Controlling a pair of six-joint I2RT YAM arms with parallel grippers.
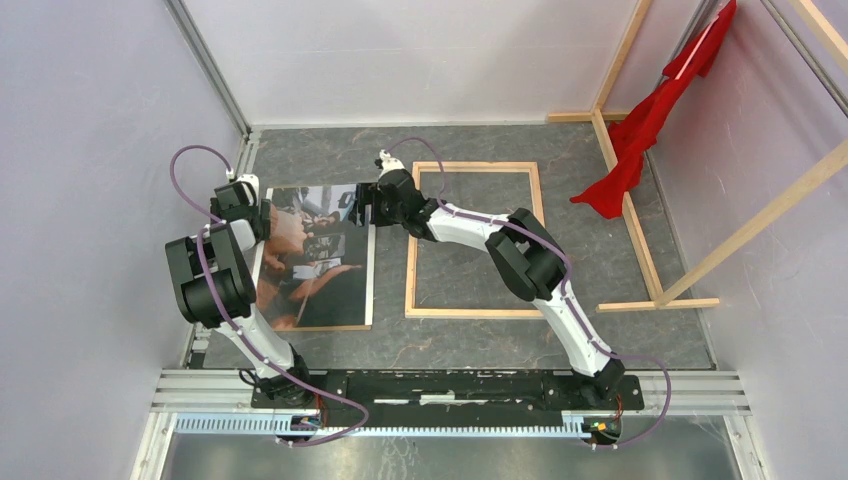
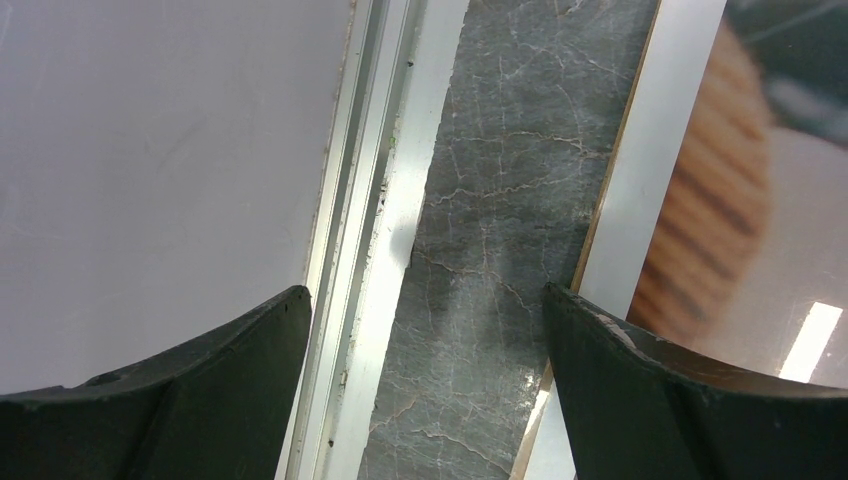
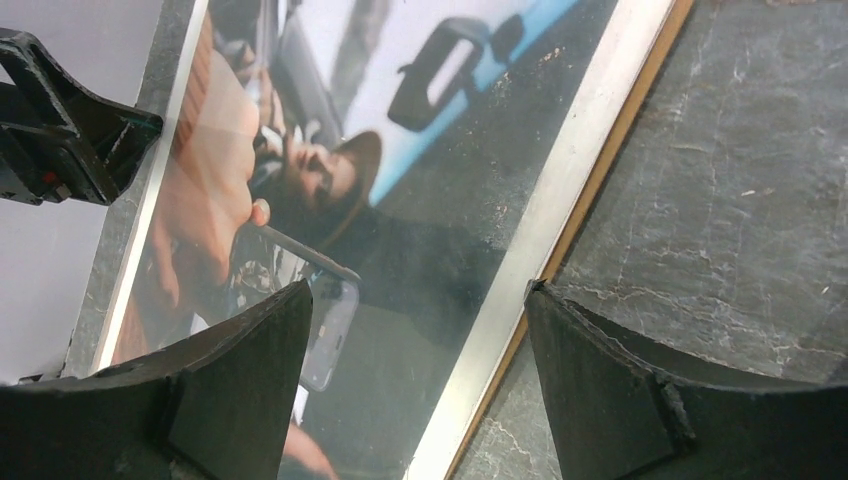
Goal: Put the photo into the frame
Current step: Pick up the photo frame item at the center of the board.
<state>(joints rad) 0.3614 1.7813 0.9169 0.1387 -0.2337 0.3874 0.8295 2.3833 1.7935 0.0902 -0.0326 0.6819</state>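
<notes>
Dark grey marbled surface (image 1: 480, 140) between pale lilac walls (image 1: 90, 150); wooden beams (image 1: 645, 255) at 3 o'clock, red cloth (image 1: 650, 120) at 2 o'clock. The photo (image 1: 320, 270) lies face up at 9 o'clock of the frame (image 1: 500, 167), which shows bare wood. Left gripper (image 2: 425, 292) and right gripper (image 3: 418, 288) both gape wide, holding nothing

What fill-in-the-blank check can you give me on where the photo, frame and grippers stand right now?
1. In the top view, the photo lies to the ___ of the frame.
2. The left gripper and the right gripper are both ___.
3. The right gripper straddles the photo's ___ edge.
4. The cloth hanging at the far right is ___.
Missing words: left; open; right; red.
</notes>
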